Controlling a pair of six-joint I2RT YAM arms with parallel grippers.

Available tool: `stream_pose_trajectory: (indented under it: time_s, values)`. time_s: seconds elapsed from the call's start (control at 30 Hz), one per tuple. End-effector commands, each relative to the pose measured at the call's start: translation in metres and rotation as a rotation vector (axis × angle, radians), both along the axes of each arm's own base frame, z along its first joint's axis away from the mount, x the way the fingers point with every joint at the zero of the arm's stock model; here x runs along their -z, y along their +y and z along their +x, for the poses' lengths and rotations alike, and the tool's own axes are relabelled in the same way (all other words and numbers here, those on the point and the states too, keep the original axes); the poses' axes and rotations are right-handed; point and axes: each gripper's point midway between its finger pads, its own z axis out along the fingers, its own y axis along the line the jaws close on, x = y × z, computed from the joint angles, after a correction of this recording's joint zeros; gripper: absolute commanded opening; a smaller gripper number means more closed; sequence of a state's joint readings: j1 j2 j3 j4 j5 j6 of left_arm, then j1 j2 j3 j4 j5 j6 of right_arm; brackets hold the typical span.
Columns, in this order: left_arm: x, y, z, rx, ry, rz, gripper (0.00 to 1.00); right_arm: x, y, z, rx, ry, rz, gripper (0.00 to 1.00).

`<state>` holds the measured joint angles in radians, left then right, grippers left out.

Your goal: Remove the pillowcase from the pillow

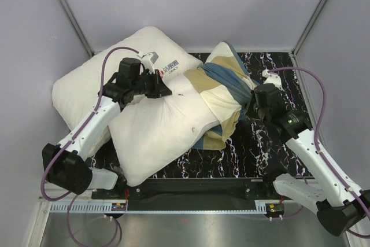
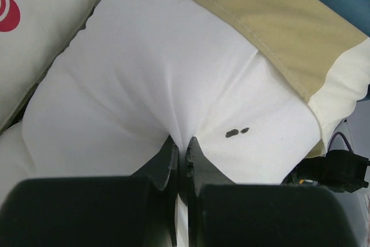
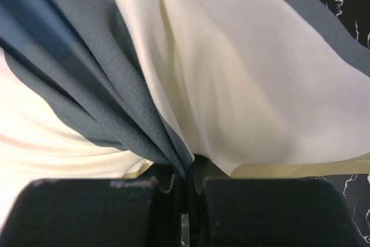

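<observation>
My right pincer (image 3: 188, 169) is clamped fully shut on a gathered fold of the soft fabric pillowcase in teal, tan and cream checks (image 1: 228, 82), which sleeves only the 1 o'clock end of the large, plump, plain off-white pillow (image 1: 156, 134). My left pincer (image 2: 181, 143) is pinched shut on a tuck of that pillow's bare cloth. From above, the pillow's long axis runs 7 o'clock to 1 o'clock across the black marbled bench (image 1: 243, 160), and the case's open hem faces 7 o'clock. The bunched case lies at 10 o'clock from my right pincer, the nearer arm. I judge the pull should go toward 7 o'clock while my left anchors. I count 1 pillowcase, 2 pincers and 2 pillows; the second is a white pillow with a red printed logo (image 1: 87, 91), touching at 10 o'clock.
</observation>
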<state>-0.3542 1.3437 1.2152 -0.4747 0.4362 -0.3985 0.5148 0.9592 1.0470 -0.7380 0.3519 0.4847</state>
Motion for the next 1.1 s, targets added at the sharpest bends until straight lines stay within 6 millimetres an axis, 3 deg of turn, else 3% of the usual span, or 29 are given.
stream_pose_trajectory:
  time_s: [0.0, 0.13, 0.2, 0.33, 0.43, 0.5, 0.57, 0.6, 0.63, 0.7, 0.73, 0.77, 0.83, 1.0, 1.07]
  values:
    - [-0.01, 0.056, 0.035, -0.193, -0.121, 0.146, 0.0, -0.013, -0.069, 0.001, 0.187, -0.029, -0.174, 0.0]
    - [-0.01, 0.061, 0.036, -0.205, -0.13, 0.168, 0.0, 0.001, -0.059, 0.007, 0.152, -0.004, -0.13, 0.0]
    - [-0.009, 0.068, 0.039, -0.228, -0.146, 0.213, 0.0, 0.019, -0.053, 0.007, 0.138, 0.037, -0.117, 0.0]
    - [-0.023, 0.091, 0.031, -0.339, -0.294, 0.489, 0.0, 0.057, -0.031, 0.01, 0.073, 0.111, -0.051, 0.0]
    - [-0.024, 0.052, 0.009, -0.22, -0.365, 0.46, 0.0, 0.093, -0.012, 0.004, 0.025, 0.197, 0.025, 0.0]
    - [-0.023, 0.04, 0.001, -0.181, -0.35, 0.419, 0.0, 0.102, 0.001, 0.0, -0.012, 0.225, 0.079, 0.0]
    - [-0.023, 0.021, -0.012, -0.112, -0.32, 0.336, 0.07, 0.112, 0.008, -0.004, -0.027, 0.242, 0.121, 0.0]
    - [-0.019, 0.015, -0.018, -0.092, -0.307, 0.314, 0.14, 0.115, 0.013, -0.008, -0.044, 0.252, 0.139, 0.0]
    - [-0.024, 0.011, -0.025, -0.082, -0.312, 0.283, 0.3, 0.114, 0.021, -0.01, -0.07, 0.239, 0.15, 0.0]
    - [-0.029, 0.0, -0.039, -0.078, -0.314, 0.236, 0.51, 0.125, 0.026, -0.02, -0.079, 0.262, 0.156, 0.0]
    - [-0.042, 0.001, -0.046, -0.108, -0.341, 0.198, 0.68, 0.126, 0.029, -0.024, -0.086, 0.261, 0.156, 0.0]
    - [-0.048, -0.007, -0.056, -0.093, -0.355, 0.171, 0.73, 0.133, 0.036, -0.032, -0.112, 0.28, 0.151, 0.0]
    - [-0.06, -0.013, -0.066, -0.106, -0.375, 0.104, 0.76, 0.139, 0.042, -0.039, -0.112, 0.297, 0.158, 0.0]
    - [-0.068, -0.057, -0.09, -0.007, -0.387, 0.078, 0.79, 0.154, 0.073, -0.06, -0.169, 0.332, 0.19, 0.0]
    - [-0.051, -0.078, -0.092, 0.038, -0.361, 0.113, 0.79, 0.158, 0.082, -0.064, -0.182, 0.336, 0.204, 0.0]
